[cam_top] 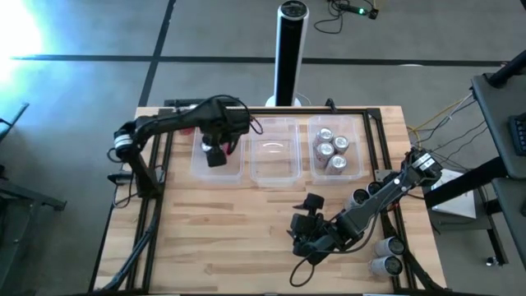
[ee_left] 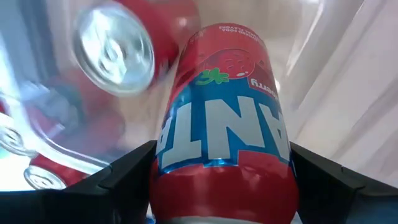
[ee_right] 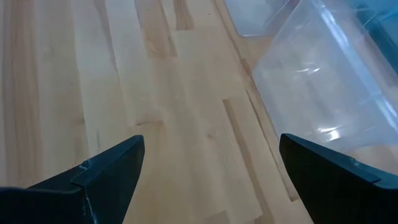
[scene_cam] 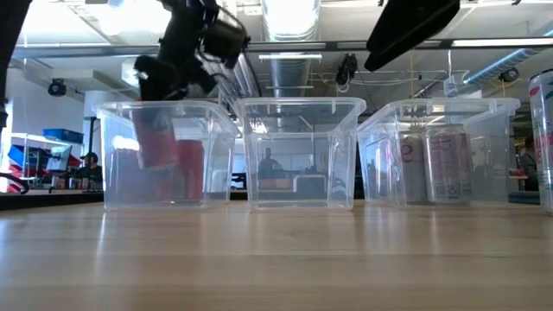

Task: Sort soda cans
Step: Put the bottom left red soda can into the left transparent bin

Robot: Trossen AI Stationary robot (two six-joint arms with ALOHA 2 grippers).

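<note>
Red soda can (ee_left: 221, 118) sits clamped between the fingers of the left pincer (cam_top: 214, 154), which hangs inside the left tub (cam_top: 200, 168); more red cans (ee_left: 115, 50) lie just beyond the pincer in that tub. Silver-grey cans (cam_top: 330, 149) stand in the right tub (cam_top: 359, 168). Right pincer (cam_top: 306, 222) hovers over bare surface (ee_right: 124, 93), fingers apart and holding nothing, near the middle tub (cam_top: 274, 175).

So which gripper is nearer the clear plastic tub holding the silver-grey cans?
Right. The right gripper hovers open in front of that tub; the left gripper is two tubs away.
</note>
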